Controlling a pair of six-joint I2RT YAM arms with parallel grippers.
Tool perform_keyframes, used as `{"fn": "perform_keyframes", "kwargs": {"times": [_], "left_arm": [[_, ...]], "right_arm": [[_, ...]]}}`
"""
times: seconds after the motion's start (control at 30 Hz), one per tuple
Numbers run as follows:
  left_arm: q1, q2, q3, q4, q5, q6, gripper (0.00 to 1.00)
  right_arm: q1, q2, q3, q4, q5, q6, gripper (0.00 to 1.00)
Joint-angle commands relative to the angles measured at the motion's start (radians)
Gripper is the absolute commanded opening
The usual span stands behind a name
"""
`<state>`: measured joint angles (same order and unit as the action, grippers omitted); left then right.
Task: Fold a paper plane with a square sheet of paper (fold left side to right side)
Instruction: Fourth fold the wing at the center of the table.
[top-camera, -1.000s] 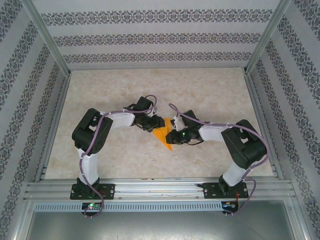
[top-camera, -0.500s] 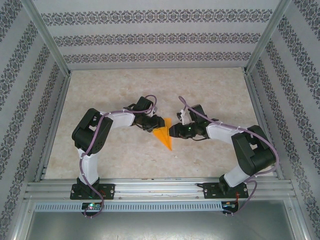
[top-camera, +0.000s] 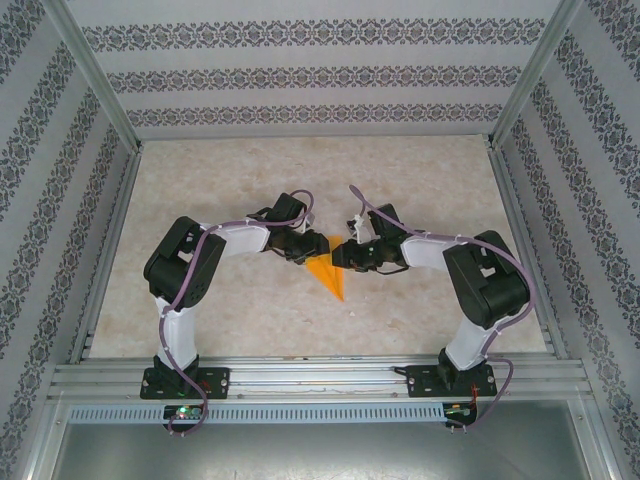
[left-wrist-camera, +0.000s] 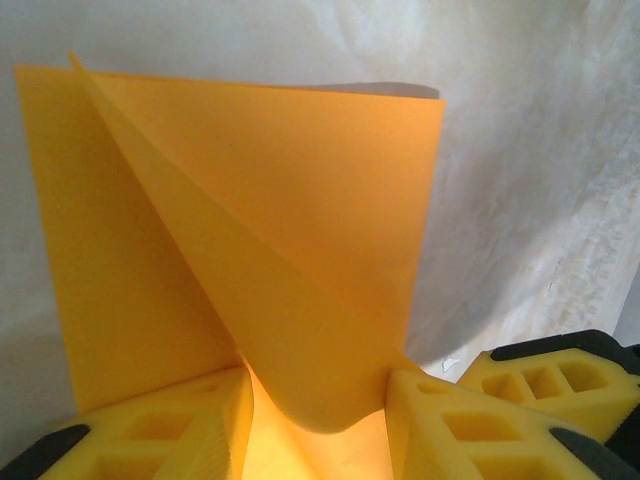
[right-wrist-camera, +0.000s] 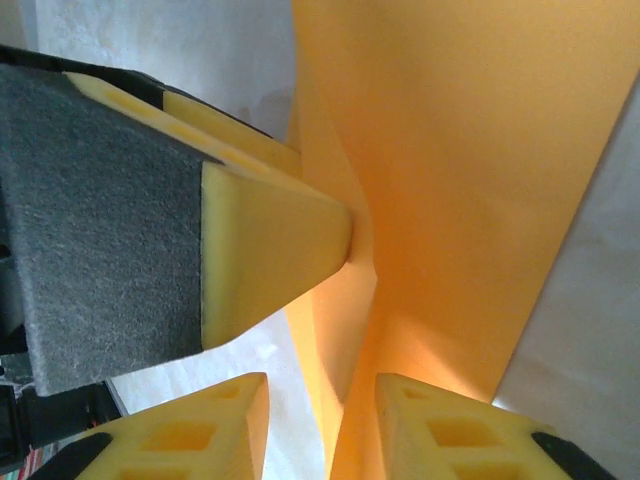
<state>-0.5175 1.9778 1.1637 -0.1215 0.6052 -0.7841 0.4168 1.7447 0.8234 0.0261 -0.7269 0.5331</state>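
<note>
The square sheet of paper (top-camera: 328, 272) is bright orange and folded to a pointed shape, its tip toward the near edge. It lies mid-table between both grippers. My left gripper (top-camera: 312, 246) sits at its far left corner. In the left wrist view the left gripper (left-wrist-camera: 318, 420) has its jaws apart, and a raised, curled flap of the paper (left-wrist-camera: 300, 230) hangs loosely between them. My right gripper (top-camera: 341, 257) meets the paper from the right. Its jaws (right-wrist-camera: 320, 430) stand apart around a raised edge of the paper (right-wrist-camera: 470, 150), with bare table showing beside it. A left fingertip (right-wrist-camera: 270, 250) touches the paper's crease.
The tabletop (top-camera: 230, 190) is pale and marbled. Metal frame rails (top-camera: 110, 240) and patterned walls run along both sides and the back. Both arm bases stand on the rail at the near edge (top-camera: 320, 378).
The right gripper shifted a little toward the far side along the paper's right edge. The left arm has stayed still.
</note>
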Motion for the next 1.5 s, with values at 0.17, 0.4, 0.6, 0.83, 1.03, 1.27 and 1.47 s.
{"fn": "perform_keyframes", "kwargs": {"times": [0.17,0.4,0.6,0.83,1.03,1.27,1.47], "left_arm": [[-0.011,0.024,0.008,-0.075,-0.045,0.031,0.41],[-0.011,0.026,0.006,-0.072,-0.045,0.032,0.41],[-0.011,0.024,0.007,-0.073,-0.045,0.035,0.41],[-0.011,0.023,0.007,-0.076,-0.047,0.035,0.41],[-0.011,0.021,0.005,-0.076,-0.047,0.036,0.41],[-0.010,0.020,0.003,-0.076,-0.048,0.036,0.41],[-0.011,0.019,0.001,-0.075,-0.047,0.036,0.41]], "right_arm": [[0.013,0.036,0.026,0.030,-0.012,0.014,0.29],[0.018,0.043,0.026,0.026,-0.002,0.018,0.21],[0.015,0.036,0.017,0.004,0.023,0.008,0.05],[0.004,0.013,0.013,-0.041,0.069,-0.019,0.02],[-0.006,0.009,0.008,-0.048,0.084,-0.021,0.02],[-0.010,0.018,0.016,-0.051,0.093,-0.020,0.02],[-0.016,0.016,0.016,-0.057,0.108,-0.023,0.02]]}}
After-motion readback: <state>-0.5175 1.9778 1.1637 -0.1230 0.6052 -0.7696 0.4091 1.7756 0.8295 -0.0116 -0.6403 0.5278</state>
